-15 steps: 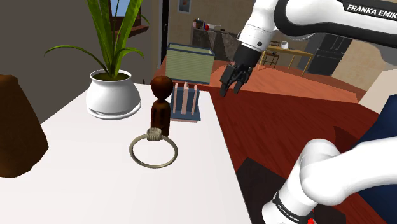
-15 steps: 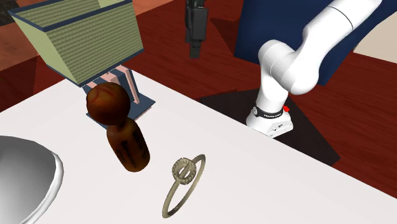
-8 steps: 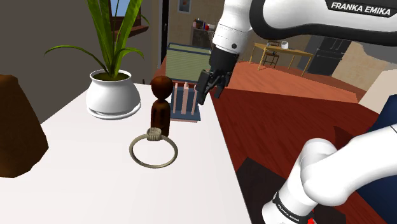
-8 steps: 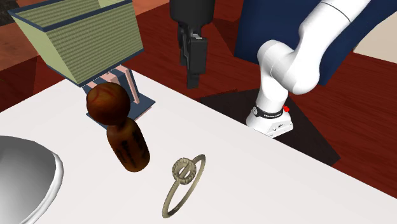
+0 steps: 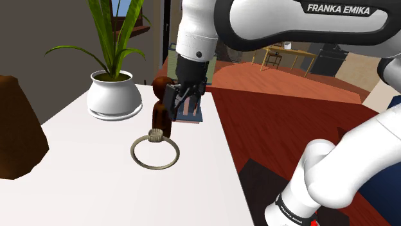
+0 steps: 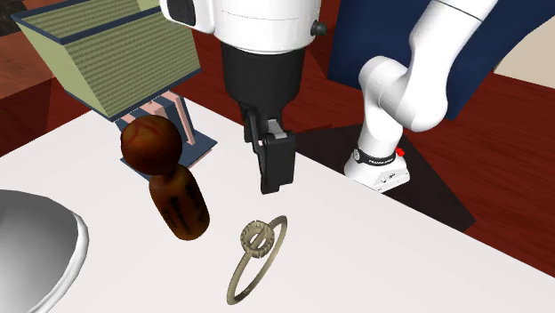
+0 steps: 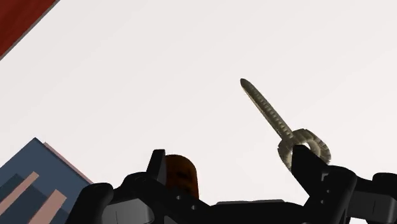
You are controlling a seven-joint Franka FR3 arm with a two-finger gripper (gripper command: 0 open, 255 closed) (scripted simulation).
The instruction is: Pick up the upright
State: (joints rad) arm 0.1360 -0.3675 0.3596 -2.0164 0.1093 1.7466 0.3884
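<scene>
Gripper, fingers apart and empty, over the white table between the brown upright figure and the stand-side edge; ring standing just beside

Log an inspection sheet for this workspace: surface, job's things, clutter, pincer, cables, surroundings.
Surface: white table.
Job's things: brown figure, upright, not held.
Clutter: ring standing beside the figure; potted plant; blue rack with pink posts; green box beyond the rack; brown lump at the shoulder view's left.
Grippers: pincer open, above the table close to the figure, apparently touching nothing.
Cables: nothing seen.
Surroundings: red-brown floor.
</scene>
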